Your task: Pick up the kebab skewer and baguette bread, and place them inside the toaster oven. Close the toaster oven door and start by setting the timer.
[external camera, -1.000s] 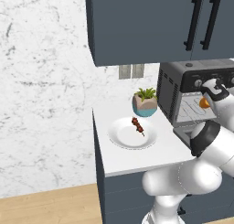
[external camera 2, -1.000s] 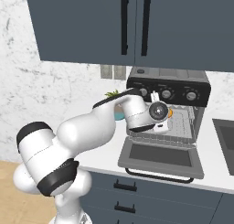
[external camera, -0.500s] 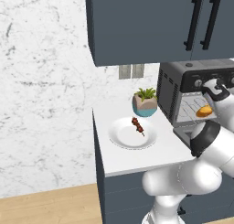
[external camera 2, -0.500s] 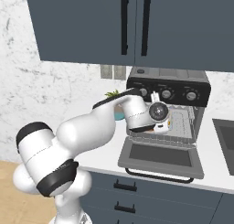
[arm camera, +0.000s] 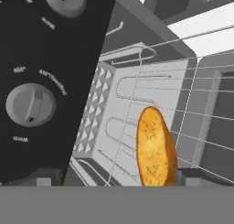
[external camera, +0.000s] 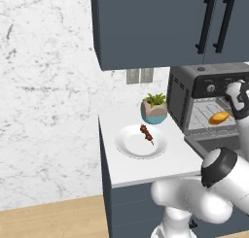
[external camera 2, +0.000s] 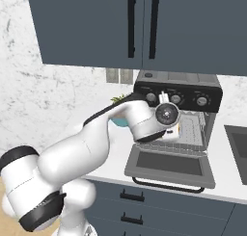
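Note:
The baguette bread [external camera: 220, 117] lies on the wire rack inside the toaster oven [external camera: 204, 86], an orange loaf also seen close up in the hand view [arm camera: 155, 150]. My gripper [arm camera: 116, 179] is open at the oven's mouth, just in front of the loaf, its fingertips [arm camera: 187, 177] spread wider than the bread. The hand [external camera: 237, 98] hovers beside the knobs [arm camera: 31, 104]. The toaster oven door [external camera 2: 170, 165] hangs down flat and open. The kebab skewer [external camera: 146, 133] rests on a white plate [external camera: 127, 145] on the counter to the left.
A potted plant in a teal pot [external camera: 154, 110] stands between the plate and the oven. Dark blue wall cabinets [external camera: 160, 23] hang low over the oven. A sink edge [external camera 2: 237, 138] lies right of the oven. The counter ends just left of the plate.
The baguette has dropped from the fingers down onto the oven rack. The hand has drawn back slightly and stands open.

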Controlling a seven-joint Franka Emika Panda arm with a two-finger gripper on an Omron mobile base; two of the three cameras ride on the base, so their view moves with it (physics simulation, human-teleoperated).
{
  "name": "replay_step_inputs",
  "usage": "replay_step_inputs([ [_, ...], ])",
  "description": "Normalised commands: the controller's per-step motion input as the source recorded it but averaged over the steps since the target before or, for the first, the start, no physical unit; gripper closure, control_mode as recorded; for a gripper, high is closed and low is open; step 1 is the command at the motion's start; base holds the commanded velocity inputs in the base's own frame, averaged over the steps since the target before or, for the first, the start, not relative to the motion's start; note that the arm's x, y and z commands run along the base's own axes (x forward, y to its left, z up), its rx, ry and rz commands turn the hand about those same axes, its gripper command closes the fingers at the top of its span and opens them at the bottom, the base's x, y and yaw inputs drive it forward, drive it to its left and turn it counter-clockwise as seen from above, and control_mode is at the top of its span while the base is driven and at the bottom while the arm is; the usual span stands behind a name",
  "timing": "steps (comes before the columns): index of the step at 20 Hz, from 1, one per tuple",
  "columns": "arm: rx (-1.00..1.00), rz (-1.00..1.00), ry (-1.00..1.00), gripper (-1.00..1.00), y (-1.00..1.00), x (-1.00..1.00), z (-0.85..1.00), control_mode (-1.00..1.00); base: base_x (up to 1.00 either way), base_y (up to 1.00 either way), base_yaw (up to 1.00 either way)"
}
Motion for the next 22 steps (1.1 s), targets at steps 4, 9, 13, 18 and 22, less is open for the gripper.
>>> replay_step_inputs([
  [4,-0.15,0.04,0.12,-1.00,0.65,-0.71,0.42,-1.00,0.00,0.00,0.00],
  [9,-0.23,0.22,0.13,-1.00,1.00,-0.70,0.22,-1.00,0.00,0.00,0.00],
  [13,-0.25,0.28,0.05,-1.00,1.00,-0.38,0.04,-1.00,0.00,0.00,0.00],
  [18,-0.16,0.42,0.09,-1.00,0.97,-0.02,0.00,-1.00,0.00,0.00,0.00],
  [22,-0.06,0.43,0.18,-1.00,0.81,0.20,0.00,-1.00,0.00,0.00,0.00],
])
